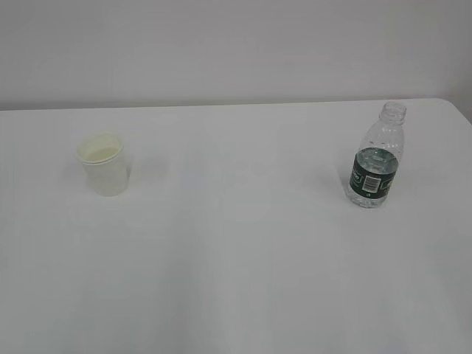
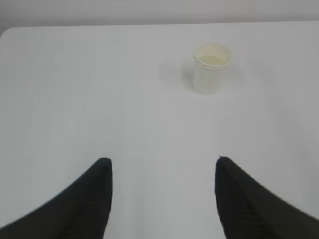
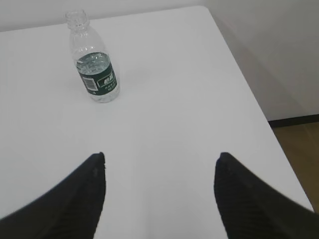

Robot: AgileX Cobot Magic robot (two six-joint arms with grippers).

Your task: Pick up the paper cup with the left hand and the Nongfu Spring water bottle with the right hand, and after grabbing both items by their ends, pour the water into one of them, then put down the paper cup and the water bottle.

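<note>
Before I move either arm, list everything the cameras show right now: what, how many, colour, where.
paper cup: one, white with cream inside, upright on the left part of the table, untouched.
Nongfu Spring water bottle: one, clear with dark green label, no cap, upright on the right part of the table, untouched.
water: clear, in the bottle, level around the top of the label.
table: one, white, carrying both items.
floor: brownish strip beyond the table's right edge, in the right wrist view.
left gripper: black fingers apart, holding nothing, well short of the cup.
right gripper: black fingers apart, holding nothing, well short of the bottle.
</note>
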